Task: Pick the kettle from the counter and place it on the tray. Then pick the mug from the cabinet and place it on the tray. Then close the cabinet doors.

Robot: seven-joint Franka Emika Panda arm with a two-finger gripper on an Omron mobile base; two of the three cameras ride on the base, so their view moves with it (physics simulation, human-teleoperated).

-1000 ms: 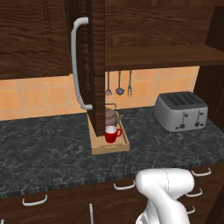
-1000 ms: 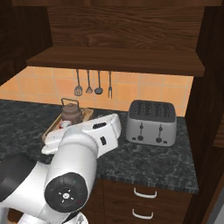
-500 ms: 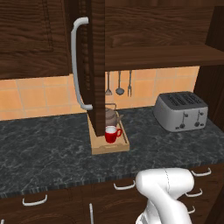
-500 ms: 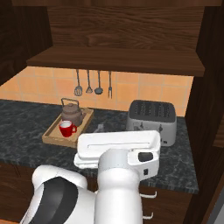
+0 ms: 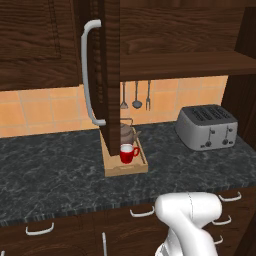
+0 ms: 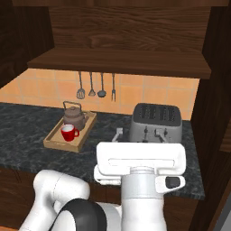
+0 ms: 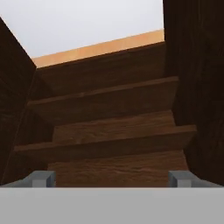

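Kettle (image 6: 74, 116) and red mug (image 6: 68, 133) already sitting on the tray (image 6: 59, 143), mug at 6 o'clock of the kettle, both at 10 o'clock on the dark table (image 6: 27, 131). Remaining: the cabinet doors. Left door (image 5: 109, 75) standing open, edge-on above the tray, rigid heavy panel swinging on hinges; best pushed flat on its face or hooked behind the long silver bar handle (image 5: 88, 75), smooth and likely slippery. Tool (image 7: 112, 178) spread wide, pinching nothing, facing the cabinet shelf (image 7: 105, 146). Toaster (image 6: 155, 122) at 3 o'clock of the tray, hanging utensils (image 6: 96, 85) at 12; neither apparently blocking the door's swing
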